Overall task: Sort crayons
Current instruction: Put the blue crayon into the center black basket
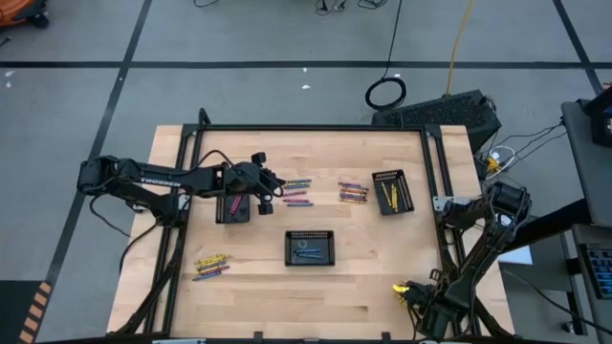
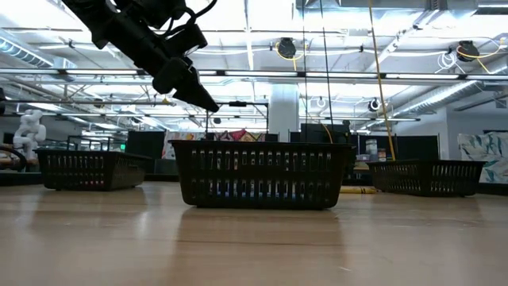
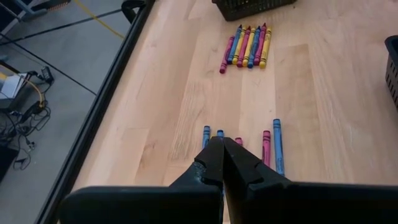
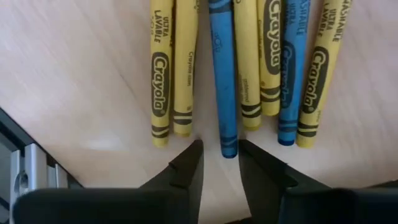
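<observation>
Loose crayons lie flat on the wooden table in groups: one (image 1: 296, 192) by my left gripper, one (image 1: 354, 192) right of it, one (image 1: 210, 266) at near left. My left gripper (image 1: 274, 189) (image 3: 221, 149) is shut, raised above the table in the low view (image 2: 208, 103), over blue and pink crayons (image 3: 271, 144); nothing shows between its fingers. My right gripper (image 1: 403, 290) (image 4: 219, 159) is open at the table's near right, low over a row of yellow and blue crayons (image 4: 249, 68). Its fingertips stand on either side of one blue crayon's end (image 4: 227, 147).
Three black trays stand on the table: the left (image 1: 232, 206) holds pink crayons, the middle (image 1: 311, 247) blue ones, the right (image 1: 392, 191) yellow ones. A black frame rail (image 3: 106, 118) edges the table. The left wrist view shows another mixed crayon row (image 3: 246, 46).
</observation>
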Tool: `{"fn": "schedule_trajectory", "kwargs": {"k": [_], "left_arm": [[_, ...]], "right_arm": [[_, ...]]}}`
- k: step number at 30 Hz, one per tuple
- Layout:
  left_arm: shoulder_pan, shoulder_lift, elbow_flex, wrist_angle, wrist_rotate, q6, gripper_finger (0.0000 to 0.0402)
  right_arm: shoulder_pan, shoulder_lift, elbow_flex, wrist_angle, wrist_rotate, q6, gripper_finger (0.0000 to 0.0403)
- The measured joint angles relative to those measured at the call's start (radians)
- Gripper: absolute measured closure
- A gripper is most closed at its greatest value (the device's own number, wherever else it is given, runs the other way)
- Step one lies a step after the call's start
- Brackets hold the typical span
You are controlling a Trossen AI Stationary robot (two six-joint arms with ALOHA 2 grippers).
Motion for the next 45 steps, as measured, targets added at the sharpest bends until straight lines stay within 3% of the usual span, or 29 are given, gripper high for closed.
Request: {"fn": "schedule_trajectory", "kwargs": {"k": [9,20,25,31,37,45], "left_arm": [[0.000,0.000,0.000,0.000,0.000,0.000,0.0402],[0.000,0.000,0.000,0.000,0.000,-0.001,0.0402],[0.000,0.000,0.000,0.000,0.000,-0.003,0.0402],[-0.001,0.000,0.000,0.003,0.000,-0.003,0.0402],[-0.011,0.000,0.000,0.017,0.000,0.001,0.0402],[-0.067,-0.082,0.000,-0.034,-0.035,-0.027,0.0402]], "right_arm": [[0.000,-0.011,-0.003,-0.008,0.000,0.025,0.0395],[-0.005,-0.138,0.017,-0.014,-0.011,0.055,0.0400],[-0.092,-0.192,0.020,-0.048,0.003,0.015,0.0402],[-0.310,-0.204,0.020,-0.048,0.027,-0.299,0.0402],[-0.558,-0.205,0.020,0.032,0.186,-0.727,0.0402],[-0.820,-0.188,0.021,0.256,0.185,-1.158,0.0401]]}}
